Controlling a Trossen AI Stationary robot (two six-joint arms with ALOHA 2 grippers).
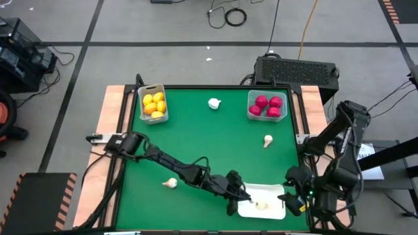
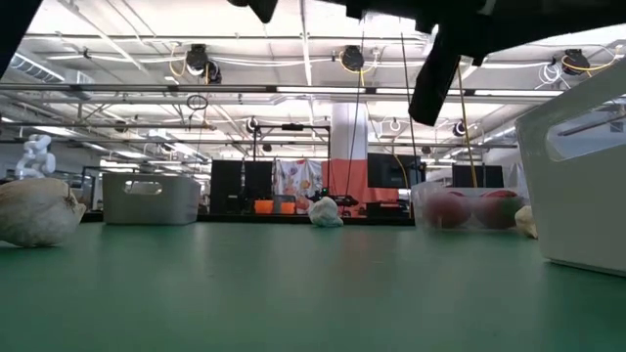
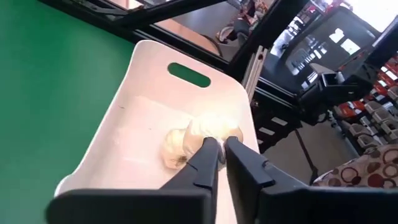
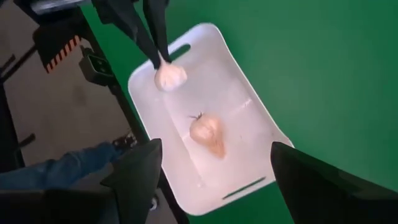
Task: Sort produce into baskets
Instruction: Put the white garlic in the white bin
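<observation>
A: Where is the left gripper (image 3: 217,144)?

B: Over the white tray (image 1: 274,211) at the bench's near edge, fingers pinched on a garlic bulb (image 4: 169,76). A second bulb (image 4: 208,135) lies in the tray.

A: And the right gripper (image 4: 214,163)?

B: It hangs just beside the tray, fingers wide, holding nothing.

A: What's left?

B: Three bulbs on the green: one (image 1: 170,183) nearest the left arm, one (image 1: 268,140) mid-right, one (image 1: 214,103) far, between the lemon bin (image 1: 153,104) and the red-fruit bin (image 1: 266,106).

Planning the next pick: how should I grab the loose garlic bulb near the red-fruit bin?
Take the garlic bulb across its rounded body, coming straight down. It lies alone on open mat, apart from the bin, so fingers fit either side. Its narrow stem end would likely slip.
</observation>
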